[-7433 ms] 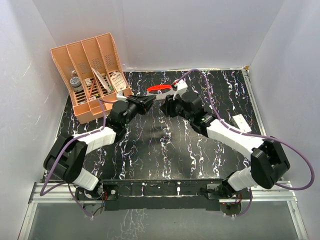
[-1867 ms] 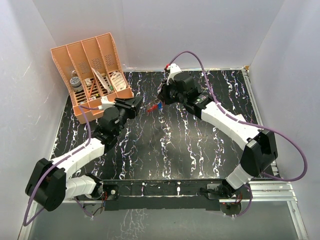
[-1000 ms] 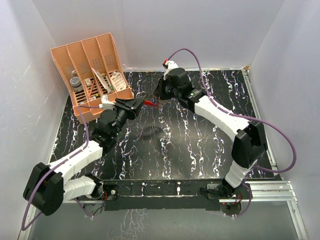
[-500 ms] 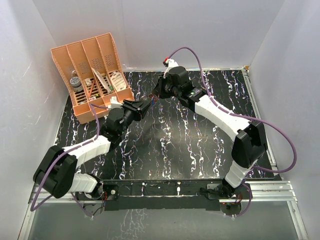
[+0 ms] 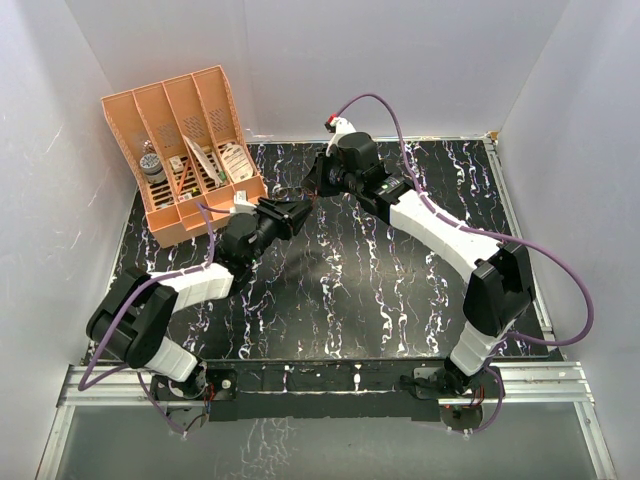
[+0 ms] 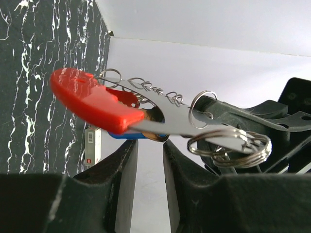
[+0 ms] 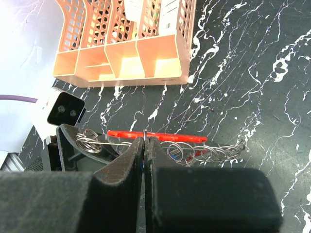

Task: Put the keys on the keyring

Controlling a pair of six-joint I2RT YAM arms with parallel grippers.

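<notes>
Right pincer (image 7: 145, 141): clamped, seemingly, on the keyring (image 7: 170, 136). Left pincer (image 6: 150, 145): jaws slightly apart just below the keyring. Risk I see: a tilt slides the keys (image 6: 119, 136) off.

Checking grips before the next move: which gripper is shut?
The right gripper: its fingers are pinched together with no gap, at the red keyring. The left gripper shows a clear gap between its fingers.
</notes>
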